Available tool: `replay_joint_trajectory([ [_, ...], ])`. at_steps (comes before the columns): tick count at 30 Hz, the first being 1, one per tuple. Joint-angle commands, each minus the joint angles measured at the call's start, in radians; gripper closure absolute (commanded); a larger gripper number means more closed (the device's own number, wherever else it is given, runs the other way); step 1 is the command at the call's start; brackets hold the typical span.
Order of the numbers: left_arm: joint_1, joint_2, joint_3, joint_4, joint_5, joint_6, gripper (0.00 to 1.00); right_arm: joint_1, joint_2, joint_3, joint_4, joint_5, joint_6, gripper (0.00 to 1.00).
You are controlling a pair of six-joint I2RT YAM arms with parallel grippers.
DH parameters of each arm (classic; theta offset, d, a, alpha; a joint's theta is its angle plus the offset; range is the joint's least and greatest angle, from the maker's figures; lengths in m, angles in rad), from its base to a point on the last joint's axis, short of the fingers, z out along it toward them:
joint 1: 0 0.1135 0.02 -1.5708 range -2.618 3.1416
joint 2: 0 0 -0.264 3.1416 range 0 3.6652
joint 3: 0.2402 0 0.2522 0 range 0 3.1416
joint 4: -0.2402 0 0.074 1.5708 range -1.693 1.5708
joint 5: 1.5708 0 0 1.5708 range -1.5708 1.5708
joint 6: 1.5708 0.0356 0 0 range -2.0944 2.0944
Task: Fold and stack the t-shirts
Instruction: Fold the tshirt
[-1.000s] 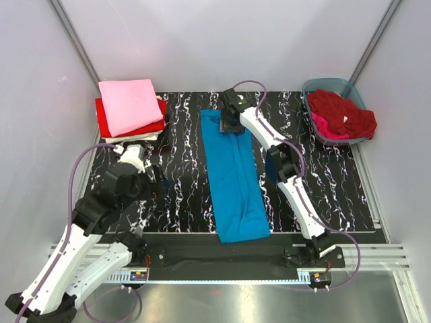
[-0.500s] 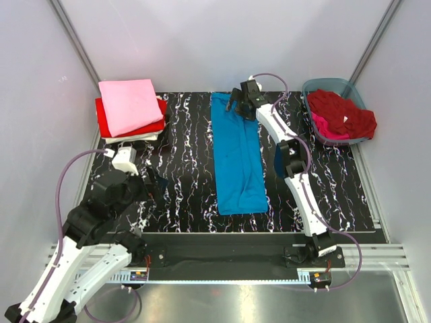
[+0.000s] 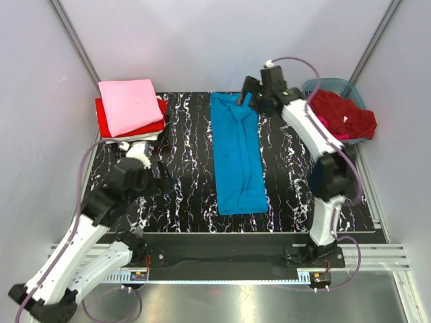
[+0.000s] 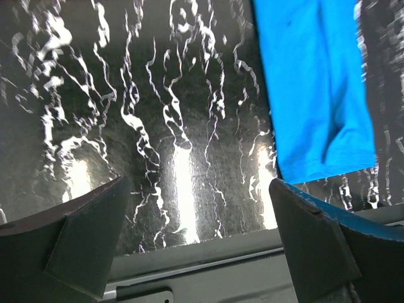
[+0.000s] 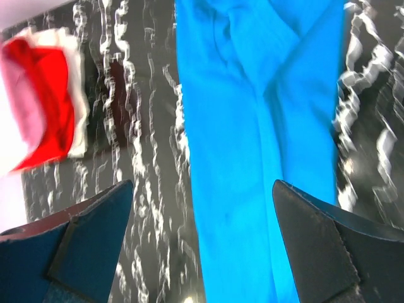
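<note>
Right end effector (image 3: pixel 246 95) hangs over the far end of the turquoise t-shirt (image 3: pixel 236 155), toward that end's right corner, its fingers spread wide with nothing between them. Its wrist view looks down on the folded-in cloth at that end, with a seam-like line running along the middle. We note the shirt lies flat on the black, white-veined surface (image 3: pixel 182 168), folded lengthwise into a long narrow strip that runs from the far edge toward the arm bases. Its near end is slightly wider, with a small crease near one corner in the left wrist view. Left end effector (image 3: pixel 161 182) sits to the left of the shirt's near half, well apart from it, over bare surface. Its fingers are also spread and empty, and its wrist view catches the shirt's near end at upper right. Well to the left of the shirt's far end stands a stack: the pale pink t-shirt (image 3: pixel 129 104) on top, the bright red t-shirt (image 3: pixel 102 121) under it, and the white t-shirt (image 3: pixel 138 137) showing only as an edge at the bottom. To the right of the shirt's far end, apart from it, the grey-blue tub (image 3: pixel 315 85) holds the crumpled dark red t-shirt (image 3: pixel 340 108), with the magenta t-shirt (image 3: pixel 323 126) showing at its near left side. The right arm's forearm crosses the tub's left rim.
</note>
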Motion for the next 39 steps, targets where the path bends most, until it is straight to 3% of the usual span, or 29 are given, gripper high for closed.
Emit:
replay_joint_trajectory([
  [1, -0.001, 0.101, -0.021, 0.088, 0.067, -0.059, 0.01, 0.009, -0.263, -0.321, -0.002, 0.021, -0.009, 0.0],
  [7, -0.081, 0.242, -0.182, 0.407, 0.217, -0.185, 0.04, 0.009, -0.603, -0.852, -0.039, -0.059, 0.04, 0.0],
  [13, -0.205, 0.463, -0.201, 0.574, 0.193, -0.236, 0.08, 0.009, -0.861, -1.202, 0.001, -0.074, 0.097, 0.25],
  [19, -0.273, 0.653, -0.25, 0.784, 0.239, -0.306, 0.11, 0.009, -0.836, -1.315, 0.066, -0.175, 0.097, 0.33],
  [21, -0.284, 0.717, -0.247, 0.833, 0.244, -0.322, 0.17, 0.009, -0.791, -1.335, 0.09, -0.217, 0.098, 0.34],
  [28, -0.328, 0.85, -0.213, 0.863, 0.245, -0.34, 0.24, 0.009, -0.728, -1.371, 0.146, -0.24, 0.104, 0.4],
  [33, -0.356, 0.85, -0.211, 0.841, 0.219, -0.365, 0.28, 0.009, -0.736, -1.385, 0.151, -0.243, 0.109, 0.55],
  [39, -0.393, 0.83, -0.225, 0.788, 0.186, -0.414, 0.3, 0.009, -0.725, -1.385, 0.154, -0.263, 0.089, 0.87],
])
